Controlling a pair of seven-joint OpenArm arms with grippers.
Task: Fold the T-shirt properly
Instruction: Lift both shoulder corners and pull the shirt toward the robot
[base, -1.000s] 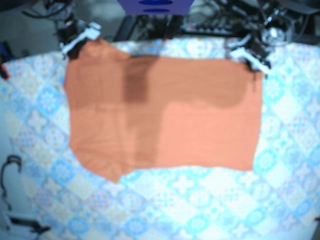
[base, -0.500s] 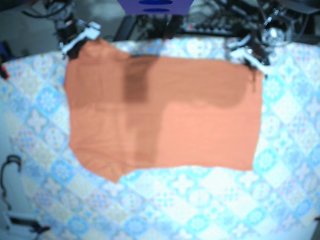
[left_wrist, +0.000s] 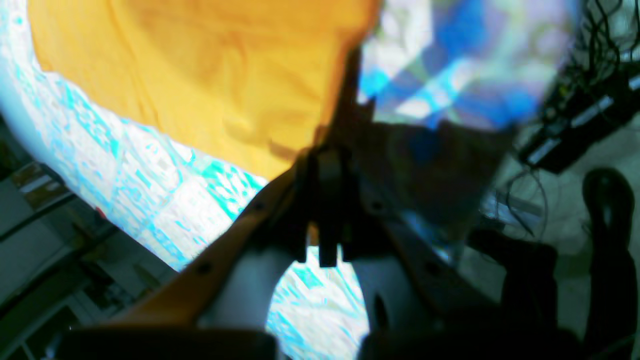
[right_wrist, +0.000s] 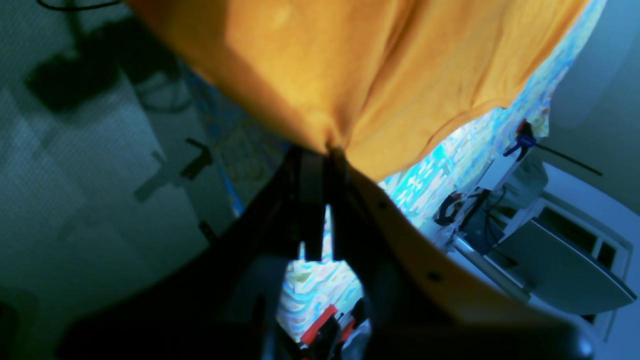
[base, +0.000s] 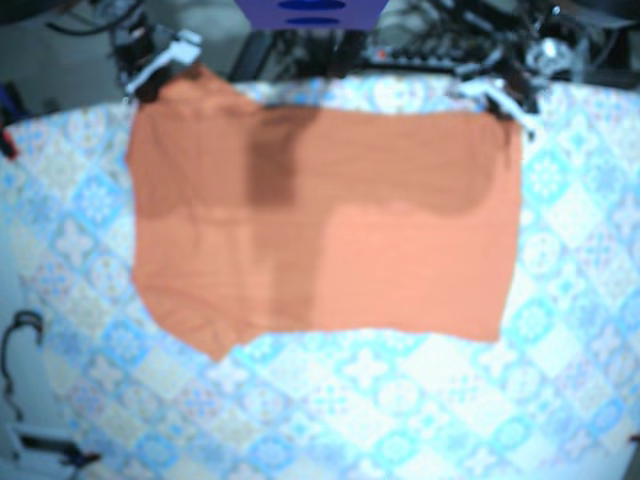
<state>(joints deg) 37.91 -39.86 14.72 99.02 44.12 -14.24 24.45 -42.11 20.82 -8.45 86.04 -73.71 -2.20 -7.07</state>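
Observation:
An orange T-shirt (base: 330, 230) lies spread over the patterned tablecloth (base: 400, 400), with darker shadows across its upper part. My left gripper (base: 500, 100) is at the shirt's far right corner and is shut on the cloth; in the left wrist view the fingers (left_wrist: 327, 165) pinch the shirt's edge (left_wrist: 210, 85). My right gripper (base: 165, 65) holds the far left corner. In the right wrist view its jaws are shut on a bunched fold of the T-shirt (right_wrist: 380, 75), and the gripper (right_wrist: 320, 152) sits at the pinch.
Cables and dark equipment (base: 430, 40) crowd the far side beyond the table edge. A blue object (base: 310, 12) sits at the top centre. A black cable loop (base: 20, 335) lies at the left edge of the table.
Both grippers have moved toward the far edge, pulling the shirt's top corners with them. The whole shirt has slid slightly away from the near side.

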